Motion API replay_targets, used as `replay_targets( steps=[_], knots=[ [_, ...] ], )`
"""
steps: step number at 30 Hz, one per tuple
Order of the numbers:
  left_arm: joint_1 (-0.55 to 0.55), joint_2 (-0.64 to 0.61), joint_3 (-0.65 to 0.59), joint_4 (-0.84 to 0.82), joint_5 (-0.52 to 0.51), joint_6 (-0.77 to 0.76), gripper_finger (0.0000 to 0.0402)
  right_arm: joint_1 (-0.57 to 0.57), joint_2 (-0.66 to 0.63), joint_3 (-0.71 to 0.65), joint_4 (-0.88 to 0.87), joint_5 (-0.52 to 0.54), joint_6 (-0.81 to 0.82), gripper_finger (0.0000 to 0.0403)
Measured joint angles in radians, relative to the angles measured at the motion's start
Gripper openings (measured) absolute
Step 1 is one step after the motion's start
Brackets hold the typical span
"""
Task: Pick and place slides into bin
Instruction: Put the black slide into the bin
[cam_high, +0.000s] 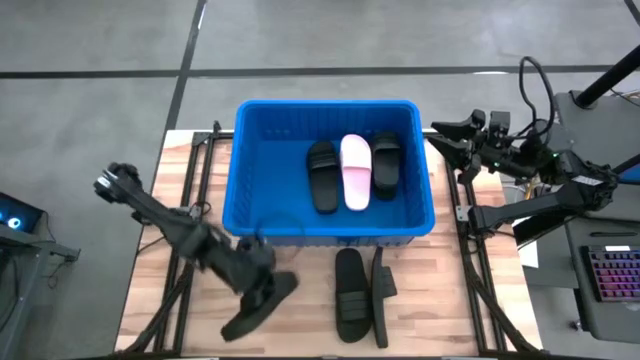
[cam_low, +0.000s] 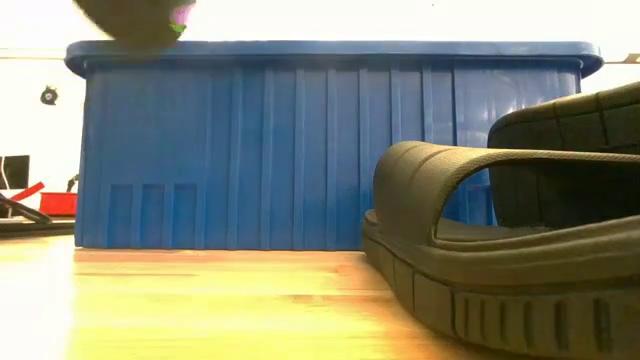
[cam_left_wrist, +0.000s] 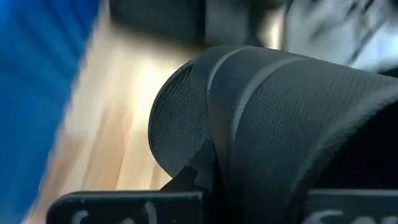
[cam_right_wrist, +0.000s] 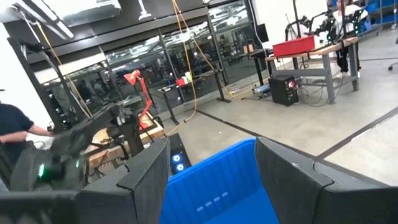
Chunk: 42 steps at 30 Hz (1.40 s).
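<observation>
One matte black slip-on slide (cam_high: 262, 305) is pinched by our left gripper's (cam_high: 262, 280) fingers near the big blue ribbed plastic bin (cam_high: 262, 160).
We judge it light, bendy rubber, best held at the strap; our right gripper's (cam_right_wrist: 211, 171) fingers stand wide, empty.

Illumination is even and diffuse in the high view, with soft shadows beneath the large bright blue ribbed plastic bin (cam_high: 262, 170). The low view is overexposed above the bin rim. The left wrist view shows motion blur; the matte black textured slide strap (cam_left_wrist: 280, 124) stays moderately sharp.

Glossy ribbed plastic bin (cam_low: 300, 150), matt rubbery black slides (cam_low: 480, 270) with grooved soles and mesh-textured straps, smooth pale wood table (cam_low: 200, 310).
</observation>
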<state>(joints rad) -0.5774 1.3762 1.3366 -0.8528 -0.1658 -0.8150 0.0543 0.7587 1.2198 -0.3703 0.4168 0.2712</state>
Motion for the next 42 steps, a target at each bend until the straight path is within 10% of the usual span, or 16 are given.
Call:
replay_targets(
  steps=[10,28,42],
  knots=[
    [0.201,-0.050,0.198,0.182,-0.276,0.247,0.0001,0.000,-0.024,0.000,-0.001,0.000,-0.013,0.0226],
    [0.600,0.350,0.461,0.154,-0.540,0.875,0.0000,0.000,-0.119,0.000,-0.027,0.003,-0.048,0.0226],
    [0.823,0.557,0.454,0.046,-0.629,0.908,0.0000,0.000,-0.121,0.000,-0.049,0.003,-0.073,0.0226]
  ],
)
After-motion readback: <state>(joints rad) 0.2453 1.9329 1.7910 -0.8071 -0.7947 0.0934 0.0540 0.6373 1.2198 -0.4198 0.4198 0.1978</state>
